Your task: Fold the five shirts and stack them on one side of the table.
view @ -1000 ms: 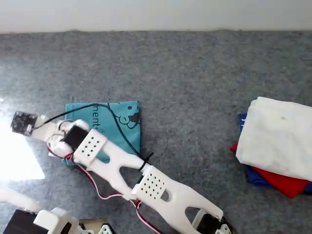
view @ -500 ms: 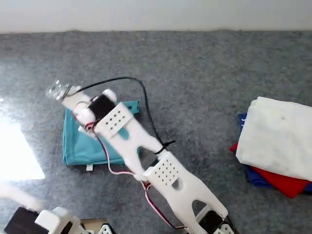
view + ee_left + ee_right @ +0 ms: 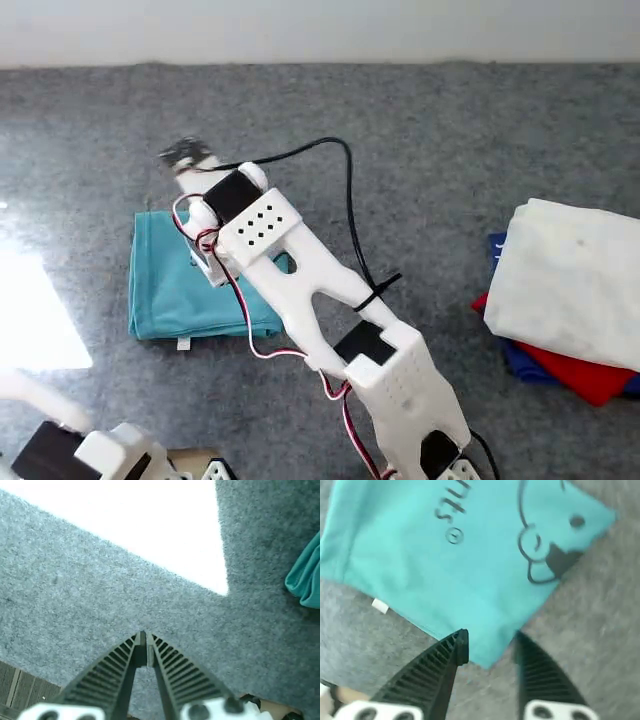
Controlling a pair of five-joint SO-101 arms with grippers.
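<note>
Teal shirt [image 3: 165,290] partly under arm [image 3: 300,275], stack [image 3: 565,285] cropped, perhaps three-deep.

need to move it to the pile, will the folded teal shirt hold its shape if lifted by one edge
Probably not: the teal shirt looks like thin soft cloth with loose edges, so it would likely droop and unfold. Pushed over the felt-like grey table, it may bunch rather than slide.
</note>
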